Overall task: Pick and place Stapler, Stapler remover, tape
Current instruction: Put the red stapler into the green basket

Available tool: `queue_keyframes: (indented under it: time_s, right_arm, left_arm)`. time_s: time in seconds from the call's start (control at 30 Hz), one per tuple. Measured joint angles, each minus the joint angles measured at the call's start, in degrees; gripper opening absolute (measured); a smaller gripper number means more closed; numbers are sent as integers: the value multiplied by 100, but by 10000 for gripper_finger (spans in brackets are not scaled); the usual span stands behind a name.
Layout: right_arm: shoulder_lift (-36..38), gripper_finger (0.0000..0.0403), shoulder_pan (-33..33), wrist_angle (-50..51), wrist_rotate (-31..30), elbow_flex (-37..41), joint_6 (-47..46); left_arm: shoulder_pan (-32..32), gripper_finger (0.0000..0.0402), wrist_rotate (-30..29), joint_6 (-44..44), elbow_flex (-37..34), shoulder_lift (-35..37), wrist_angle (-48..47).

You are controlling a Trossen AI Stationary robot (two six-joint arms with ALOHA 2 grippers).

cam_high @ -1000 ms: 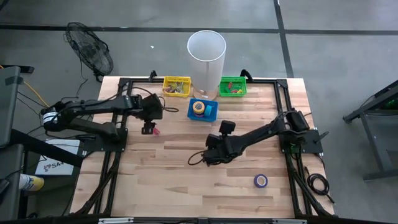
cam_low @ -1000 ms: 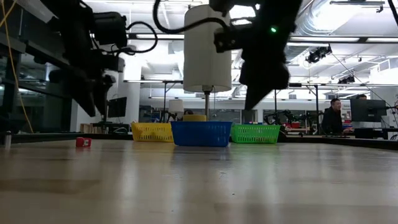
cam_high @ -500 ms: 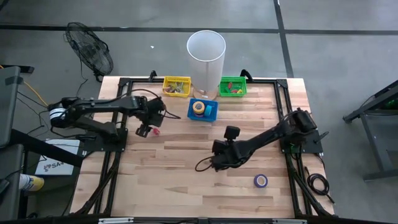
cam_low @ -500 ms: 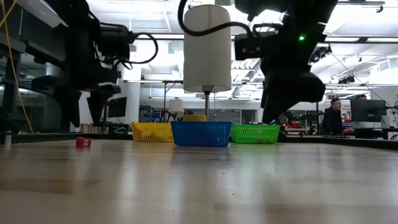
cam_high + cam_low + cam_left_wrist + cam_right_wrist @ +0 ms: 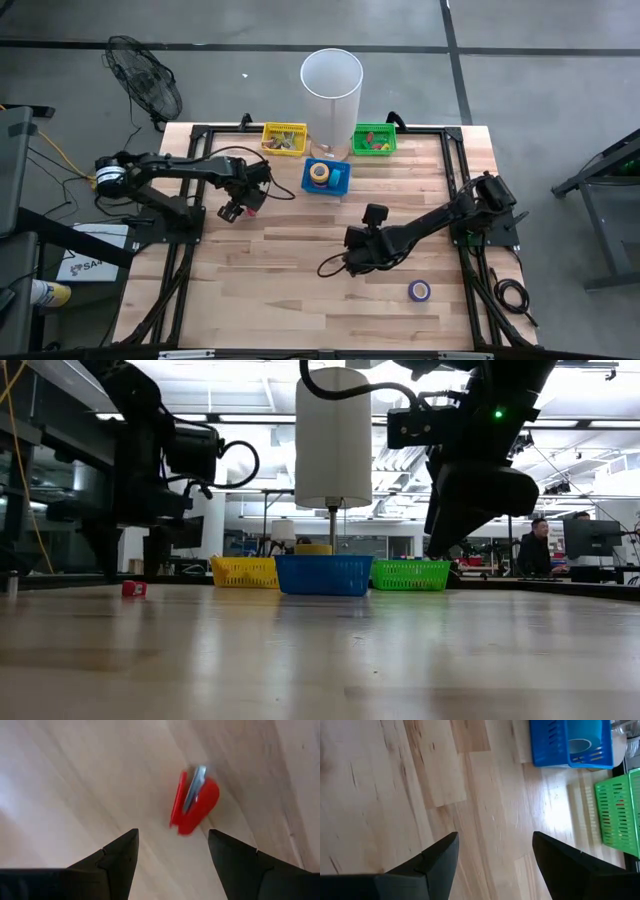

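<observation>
Just beyond the open left pincer (image 5: 172, 852) lies the red staple remover (image 5: 194, 801)

Red staple remover (image 5: 194, 801), blue basket (image 5: 327, 178), purple tape (image 5: 419, 291).

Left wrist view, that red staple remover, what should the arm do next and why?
Probably lower the left hand straight down onto the red staple remover: it lies loose on the table just ahead of the open fingers, not yet between them.

Red staple remover (image 5: 194, 800) on pale wood table (image 5: 75, 785); dark jaws wide apart, just short of it
</observation>
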State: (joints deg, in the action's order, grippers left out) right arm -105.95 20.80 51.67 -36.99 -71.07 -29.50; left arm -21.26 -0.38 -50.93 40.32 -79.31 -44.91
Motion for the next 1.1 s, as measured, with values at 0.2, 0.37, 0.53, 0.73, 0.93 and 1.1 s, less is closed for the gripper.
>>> queue_keyframes:
  time_s: [0.2,0.37,0.53,0.73,0.93,1.1]
  right_arm:
    - [0,246,0,-15,11,0,3]
    - [0,246,0,-14,11,0,1]
    - [0,246,0,-34,11,0,0]
    - [0,246,0,-36,11,0,-1]
    - [0,246,0,-39,35,0,-26]
    - [0,246,0,-52,57,0,-21]
  left_arm:
    - [2,234,254,-156,0,-192,204]
    - [2,221,251,-374,0,-347,202]
    - [2,175,219,-477,13,-413,235]
    - [0,109,255,-438,13,-417,235]
    - [0,57,378,-260,13,-418,205]
    - [-1,47,392,96,7,-422,198]
